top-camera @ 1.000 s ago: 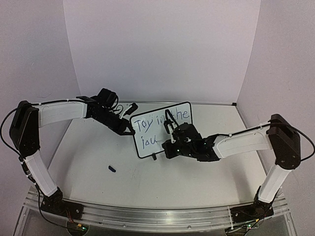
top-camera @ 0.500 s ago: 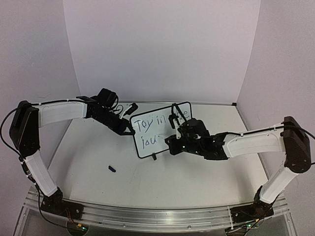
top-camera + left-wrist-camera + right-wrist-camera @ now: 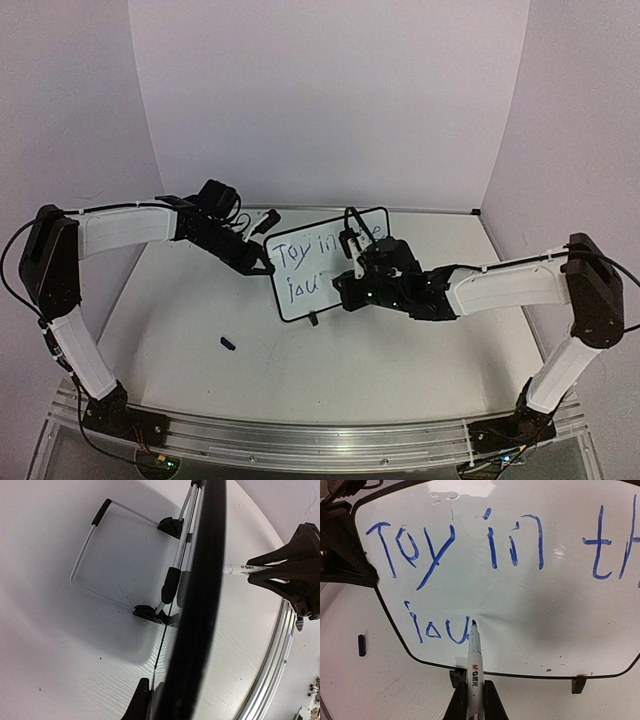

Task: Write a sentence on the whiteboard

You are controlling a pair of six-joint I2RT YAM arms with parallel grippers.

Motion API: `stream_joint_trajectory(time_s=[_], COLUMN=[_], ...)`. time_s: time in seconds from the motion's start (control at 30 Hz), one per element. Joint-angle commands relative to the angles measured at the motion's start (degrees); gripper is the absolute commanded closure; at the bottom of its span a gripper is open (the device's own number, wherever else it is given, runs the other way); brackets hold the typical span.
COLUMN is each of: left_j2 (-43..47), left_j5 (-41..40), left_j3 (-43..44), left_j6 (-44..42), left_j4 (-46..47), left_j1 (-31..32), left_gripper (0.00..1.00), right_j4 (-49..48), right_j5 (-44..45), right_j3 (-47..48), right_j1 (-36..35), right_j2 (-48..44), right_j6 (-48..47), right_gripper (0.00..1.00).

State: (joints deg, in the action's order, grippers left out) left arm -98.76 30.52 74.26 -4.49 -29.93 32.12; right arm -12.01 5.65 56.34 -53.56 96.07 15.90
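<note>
The whiteboard (image 3: 322,272) stands upright mid-table, and the sentence (image 3: 295,252) on it is in blue. In the right wrist view the sentence (image 3: 437,560) reads "Toy in th" with "jou" below. My right gripper (image 3: 472,702) is shut on a white marker (image 3: 474,662), whose tip sits on the whiteboard (image 3: 530,615) just right of the "u". Seen from above, the right gripper (image 3: 350,281) is in front of the board's lower middle. My left gripper (image 3: 265,265) is shut on the board's left edge. In the left wrist view the whiteboard (image 3: 205,555) shows edge-on between the left gripper's jaws.
A small blue marker cap (image 3: 228,343) lies on the table left of the board, and the cap (image 3: 361,645) also shows in the right wrist view. A wire stand (image 3: 100,512) props the board from behind. A white backdrop closes the back and sides.
The right gripper with the marker shifted a little right, then back left and up along the second line, while its arm swung outward. The left arm and the board stayed still.
</note>
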Motion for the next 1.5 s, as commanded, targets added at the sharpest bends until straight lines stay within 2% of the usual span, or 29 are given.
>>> stream_joint_trajectory(time_s=[0.0, 0.7, 1.47], left_j2=[-1.3, -1.5, -1.9], left_j5=[-3.7, -4.0, -3.9], left_j3=[0.9, 1.0, 1.1], left_j6=[-0.2, -0.3, -0.3], left_j4=[-2.0, -2.1, -2.1], left_j1=[0.8, 1.0, 1.1], left_gripper=[1.0, 1.0, 1.0], right_j4=[-1.2, -1.2, 0.8], right_j5=[-0.5, 1.6, -1.8], right_j3=[2.5, -0.3, 0.6], right_j1=[0.7, 1.7, 1.6], right_j2=[1.9, 2.5, 3.9], right_j6=[-0.4, 3.1, 4.0], right_gripper=[1.0, 1.0, 1.0])
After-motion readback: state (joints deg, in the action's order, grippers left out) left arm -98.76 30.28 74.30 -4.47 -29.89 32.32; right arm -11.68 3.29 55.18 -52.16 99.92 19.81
